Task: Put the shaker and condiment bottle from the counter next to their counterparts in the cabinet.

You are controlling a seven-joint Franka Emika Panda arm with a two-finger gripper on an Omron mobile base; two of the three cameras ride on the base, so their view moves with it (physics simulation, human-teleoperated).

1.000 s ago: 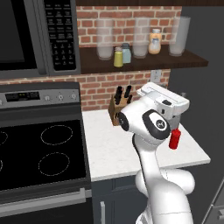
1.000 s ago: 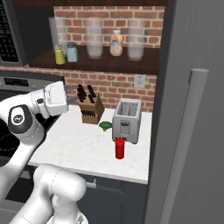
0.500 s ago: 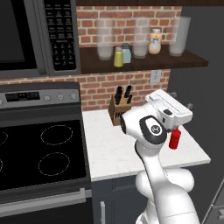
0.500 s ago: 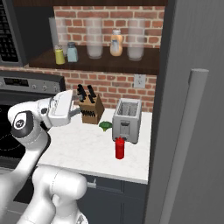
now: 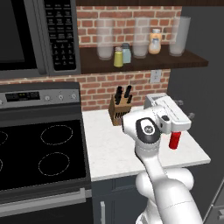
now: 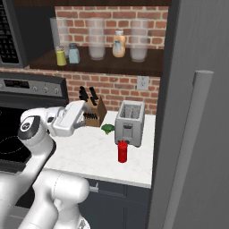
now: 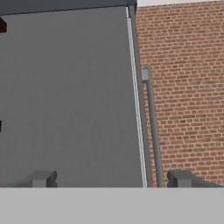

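Observation:
The yellow-green shaker (image 5: pixel 118 57) (image 6: pixel 60 57) stands on the dark wooden cabinet shelf (image 5: pixel 144 65) right beside the pale blue shaker (image 5: pixel 126 53) (image 6: pixel 74 54). Further right on that shelf is the orange-cream bottle (image 5: pixel 155 41) (image 6: pixel 118 44). The red condiment bottle (image 5: pixel 175 140) (image 6: pixel 122 151) stands upright on the white counter (image 5: pixel 109 148), in front of the toaster. My gripper (image 7: pixel 111 179) is open with nothing between its fingertips (image 7: pixel 41 178), facing the grey fridge door. Its white hand (image 5: pixel 173 116) hovers above the counter, just up-left of the red bottle and not touching it.
A silver toaster (image 6: pixel 130 123), a knife block (image 6: pixel 94 112) and a small green vegetable (image 6: pixel 108 129) sit at the back of the counter. Frosted glasses (image 5: pixel 105 41) line the shelf. The tall grey fridge (image 6: pixel 197 112) walls off the right; the stove (image 5: pixel 39 153) lies to the left.
My hand has swung rightward and lower over the counter, closer to the red bottle, staying open. The bottle and the shelf items have not moved.

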